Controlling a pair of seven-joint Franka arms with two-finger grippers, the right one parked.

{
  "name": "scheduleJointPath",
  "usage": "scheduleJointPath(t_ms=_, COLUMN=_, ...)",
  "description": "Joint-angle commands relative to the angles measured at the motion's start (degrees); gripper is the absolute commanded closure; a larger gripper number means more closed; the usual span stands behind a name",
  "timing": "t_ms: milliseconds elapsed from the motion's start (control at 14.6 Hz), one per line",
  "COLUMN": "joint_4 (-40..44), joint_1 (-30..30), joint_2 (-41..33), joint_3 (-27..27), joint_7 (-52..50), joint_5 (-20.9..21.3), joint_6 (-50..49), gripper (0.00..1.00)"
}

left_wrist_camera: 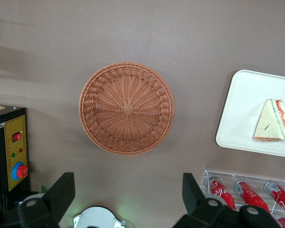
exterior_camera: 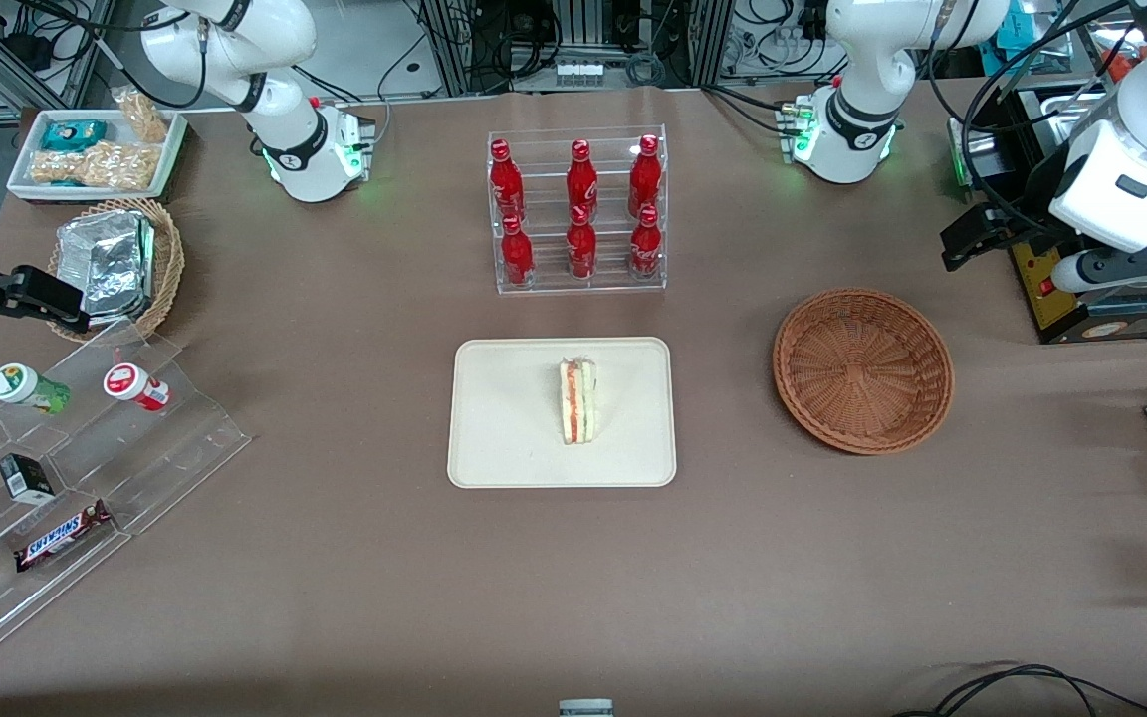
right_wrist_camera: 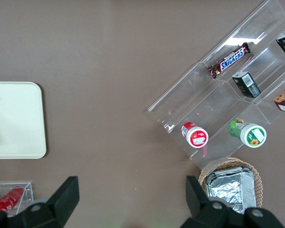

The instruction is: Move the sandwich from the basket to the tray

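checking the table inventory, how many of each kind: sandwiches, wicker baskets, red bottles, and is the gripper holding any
sandwich: 1, on the tray
wicker baskets: 2, the empty basket and a tan one with foil
red bottles: 6, in the clear rack
gripper: open, above the basket, holds 0
total: 9

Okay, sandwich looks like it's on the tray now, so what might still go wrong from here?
Little, likely. The sandwich stands on a narrow edge on the tray; a bump could tip it flat, though it would probably stay on the tray. The gripper, open and raised above the table beside the empty basket, sits close to the yellow-faced control box; a careless retreat could clip it.
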Motion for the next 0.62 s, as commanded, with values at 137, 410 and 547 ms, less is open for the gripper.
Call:
scheduleJointPath(t_ms=137, joint_4=-0.9, joint_1=-0.1, joint_2=-0.8, joint_3=0.0, joint_7=1.9, joint_5=3.6, joint_6=0.5, gripper=0.00)
scheduleJointPath(t_ms=410, joint_4=-0.8, joint_1=-0.4, joint_2=-0.6, joint_3=-0.2, joint_7=2.7, joint_5=4.3, joint_6=0.5, gripper=0.00)
scheduleJointPath(t_ms=547, joint_4=-0.8, joint_1=-0.5, joint_2=-0.6, joint_3=-0.3, joint_7=2.7, joint_5=4.0, joint_6=0.4, gripper=0.00)
